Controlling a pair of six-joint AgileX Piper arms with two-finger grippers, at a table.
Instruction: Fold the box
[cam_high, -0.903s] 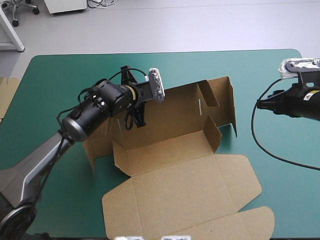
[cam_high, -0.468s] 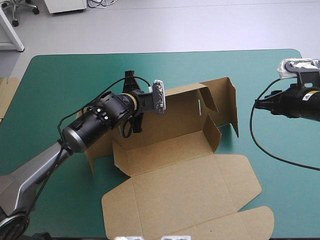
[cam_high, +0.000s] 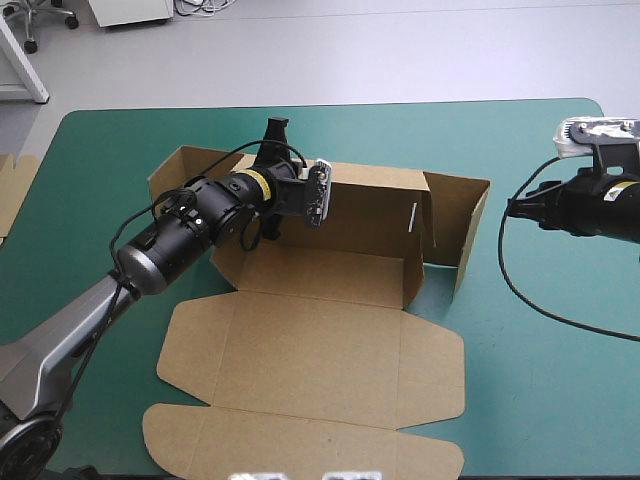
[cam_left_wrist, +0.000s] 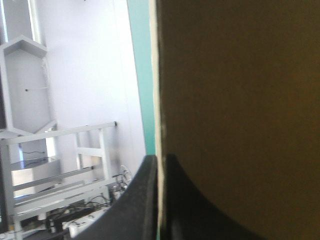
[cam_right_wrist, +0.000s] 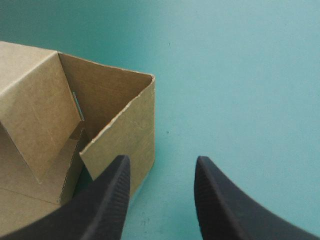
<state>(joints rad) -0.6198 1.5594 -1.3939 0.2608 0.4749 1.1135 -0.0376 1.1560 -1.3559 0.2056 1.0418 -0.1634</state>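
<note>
Left claw (cam_left_wrist: 160, 159) clenched on the box (cam_high: 330, 350) wall, upper centre (lid flat); right claw (cam_right_wrist: 161, 160) released, right edge.

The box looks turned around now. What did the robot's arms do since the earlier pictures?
The left gripper, shut on the back wall of the box, carried it toward the far edge of the table. The box turned with it and now lies square to the table, its flat lid slid toward the left. The right gripper stayed open at the table's right side, off the box.
</note>
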